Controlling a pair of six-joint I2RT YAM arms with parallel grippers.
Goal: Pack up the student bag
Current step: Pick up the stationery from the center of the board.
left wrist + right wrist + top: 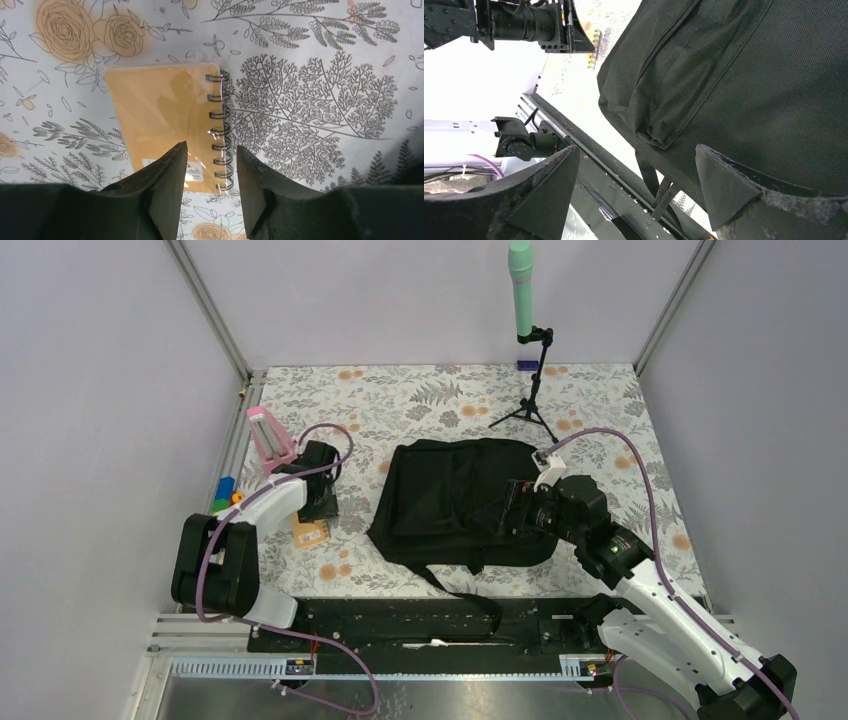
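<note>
The student bag [455,500], a large black fabric backpack, lies flat in the middle of the floral table. In the right wrist view it fills the upper right of the frame, with its zip in view. A tan spiral notebook [311,532] lies left of the bag, flat on the cloth in the left wrist view [160,115]. My left gripper [211,148] is open and empty, hovering just above the notebook's spiral edge [318,508]. My right gripper [636,150] is open and empty at the bag's right near side [515,508], both fingers well above the fabric.
A green cylinder [521,290] on a black tripod [530,405] stands at the back. A pink object [268,437] and coloured blocks [226,492] sit at the left edge. A bag strap [470,590] trails onto the black base rail [400,620].
</note>
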